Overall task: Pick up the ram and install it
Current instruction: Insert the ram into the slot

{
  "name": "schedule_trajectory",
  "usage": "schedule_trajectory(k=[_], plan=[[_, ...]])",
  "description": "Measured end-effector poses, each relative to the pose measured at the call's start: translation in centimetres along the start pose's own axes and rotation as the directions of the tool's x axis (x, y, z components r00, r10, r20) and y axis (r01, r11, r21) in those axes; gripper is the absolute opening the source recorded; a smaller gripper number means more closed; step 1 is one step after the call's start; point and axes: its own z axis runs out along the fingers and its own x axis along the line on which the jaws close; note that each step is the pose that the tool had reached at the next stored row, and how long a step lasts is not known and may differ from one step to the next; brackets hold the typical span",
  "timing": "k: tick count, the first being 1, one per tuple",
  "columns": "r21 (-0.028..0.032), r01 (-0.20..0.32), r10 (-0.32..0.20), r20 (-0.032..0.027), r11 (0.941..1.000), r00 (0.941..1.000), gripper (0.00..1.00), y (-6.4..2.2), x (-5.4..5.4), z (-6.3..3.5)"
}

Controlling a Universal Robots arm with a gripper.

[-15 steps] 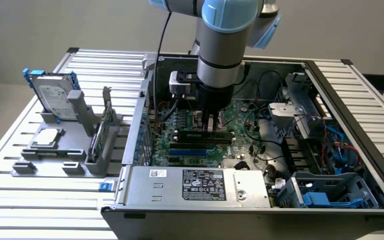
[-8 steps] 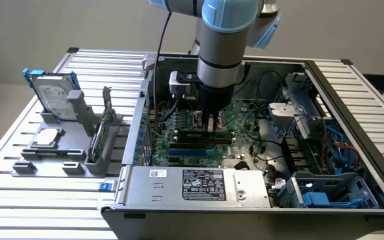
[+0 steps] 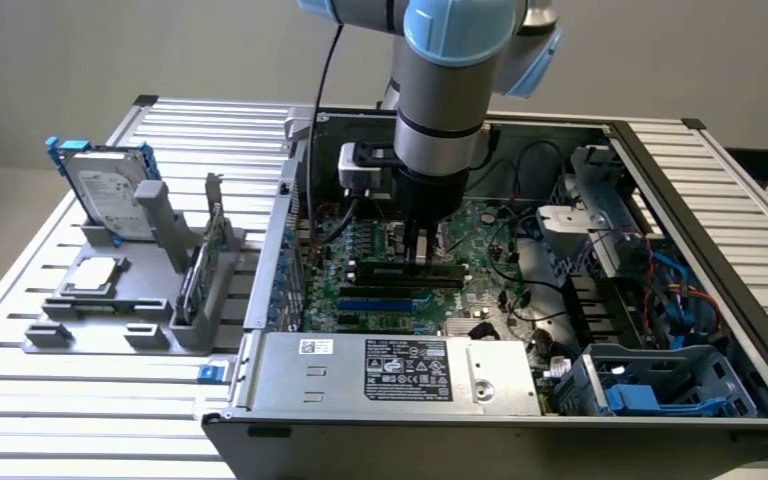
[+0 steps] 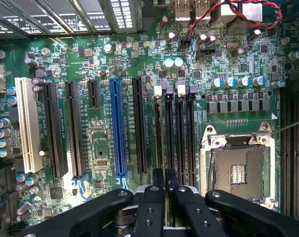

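Exterior view shows the tool [image 3: 420, 252] lowered into the open computer case [image 3: 704, 250], at the end of the grey and blue robot arm [image 3: 444, 90]. The ram [image 3: 408, 269] is seen as a dark stick lying along the memory slots on the motherboard [image 3: 491, 250], directly under the fingertips. In the wrist view the tool [image 4: 164, 190] is seen with its 2 black fingers [image 4: 150, 207] brought close together, and a thin dark edge, taken to be the ram [image 4: 164, 148], is gripped between them and lined up with the memory slots [image 4: 181, 133]. Whether the ram is fully seated in its slot cannot be told.

Beside the slots, a blue expansion slot [image 4: 117, 128] and several black ones are seen, and a white slot [image 4: 26, 123] lies further out. An open processor socket [image 4: 238, 168] with a metal frame is set on the other side of the memory slots. Red and black wires [image 4: 238, 10] are seen near the board's edge.

At the case's near side a silver power supply [image 3: 391, 372] with a label is mounted. Blue plastic parts [image 3: 651, 385] are held in the drive bay at the exterior view's right. On the slatted metal bench [image 3: 77, 400], at the exterior view's left, a grey holder [image 3: 117, 300] carries a silver hard drive [image 3: 107, 195] with blue rails, standing upright, and an upright card [image 3: 204, 265].
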Motion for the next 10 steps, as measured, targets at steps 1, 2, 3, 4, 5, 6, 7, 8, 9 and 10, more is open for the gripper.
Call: schedule_trajectory(k=[1, 2, 3, 4, 5, 6, 7, 8, 9, 10], plan=[[0.0000, 0.000, 0.000, 0.0001, 1.0000, 1.0000, 0.13, 0.00, 0.00, 0.01], [-0.0002, 0.003, -0.003, -0.0001, 1.0000, 1.0000, 0.13, 0.00, 0.07, 0.08], [-0.0002, 0.005, -0.005, -0.0001, 1.0000, 1.0000, 0.13, -0.01, 0.07, 0.16], [-0.0002, 0.006, -0.006, -0.0001, 1.0000, 1.0000, 0.13, -0.02, 0.07, 0.16], [-0.0002, 0.006, -0.006, 0.0000, 1.0000, 1.0000, 0.13, -0.04, 0.07, 0.16], [-0.0002, 0.007, -0.007, 0.0000, 1.0000, 1.0000, 0.13, -0.05, 0.07, 0.17], [-0.0002, 0.007, -0.007, 0.0000, 1.0000, 1.0000, 0.13, -0.06, 0.07, 0.16], [-0.0002, 0.008, -0.008, 0.0000, 1.0000, 1.0000, 0.13, -0.06, 0.07, 0.16], [-0.0002, 0.008, -0.008, -0.0002, 1.0000, 1.0000, 0.13, -0.06, 0.07, 0.17], [-0.0001, 0.008, -0.008, 0.0001, 1.0000, 1.0000, 0.13, -0.07, 0.06, 0.22]])
